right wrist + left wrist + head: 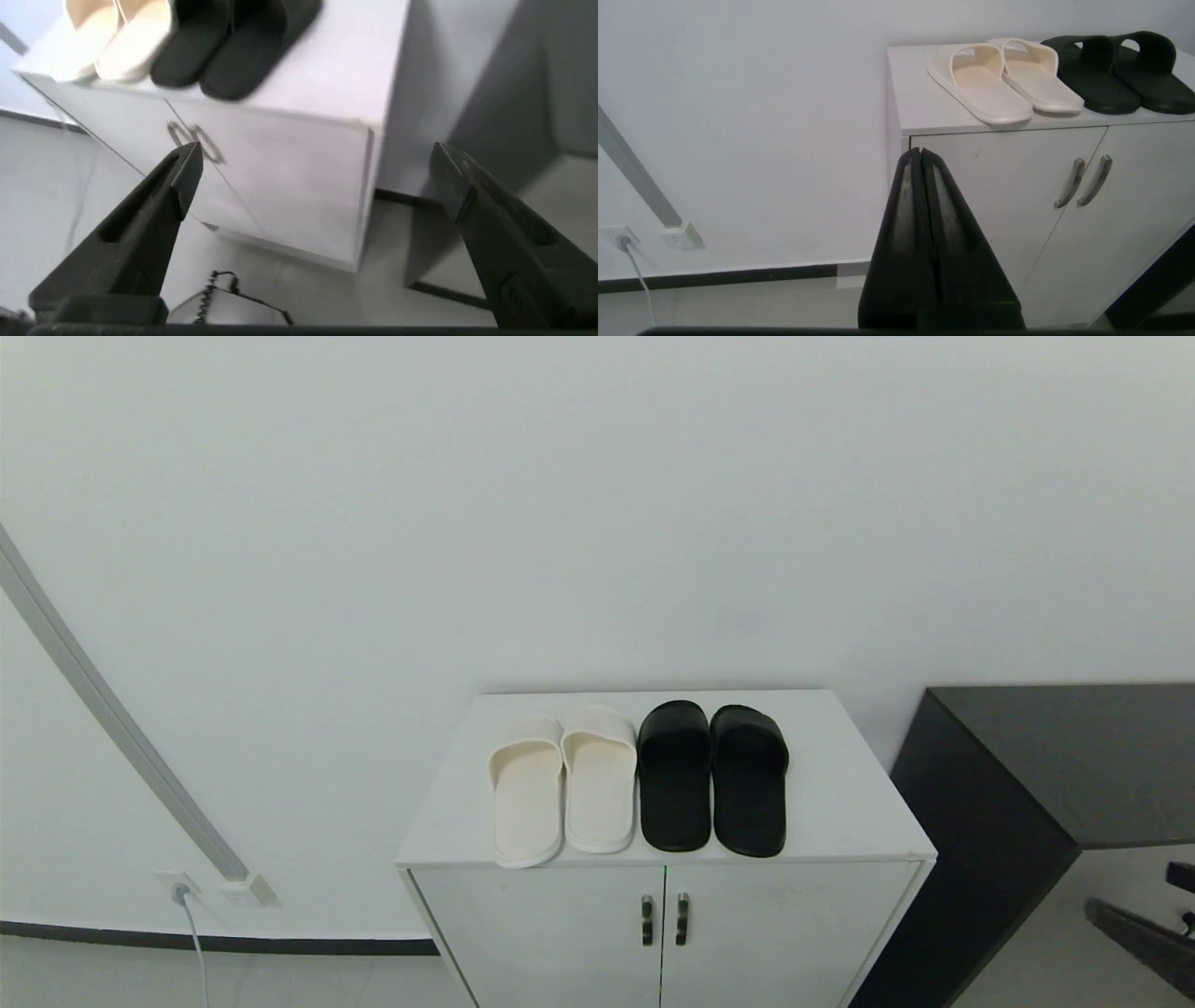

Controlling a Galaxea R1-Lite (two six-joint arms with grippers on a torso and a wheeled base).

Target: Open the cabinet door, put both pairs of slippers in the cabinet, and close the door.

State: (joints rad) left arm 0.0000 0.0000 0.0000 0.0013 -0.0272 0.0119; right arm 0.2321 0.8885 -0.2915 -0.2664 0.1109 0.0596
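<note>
A white two-door wooden cabinet stands against the wall with both doors shut, and its two slim metal handles sit side by side at the centre seam. On its top, a pair of cream foam slippers lies left of a pair of black rubber slippers, heels at the front edge. The left gripper has its jaws pressed together on nothing. The right gripper has its jaws spread wide and empty, low before the cabinet's right corner.

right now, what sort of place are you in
Probably a plain indoor room, perhaps an entryway or a test space. A white cabinet with shut double doors stands against a bare white wall, with pale slippers and black slippers lined up on top and a dark desk beside it.
</note>
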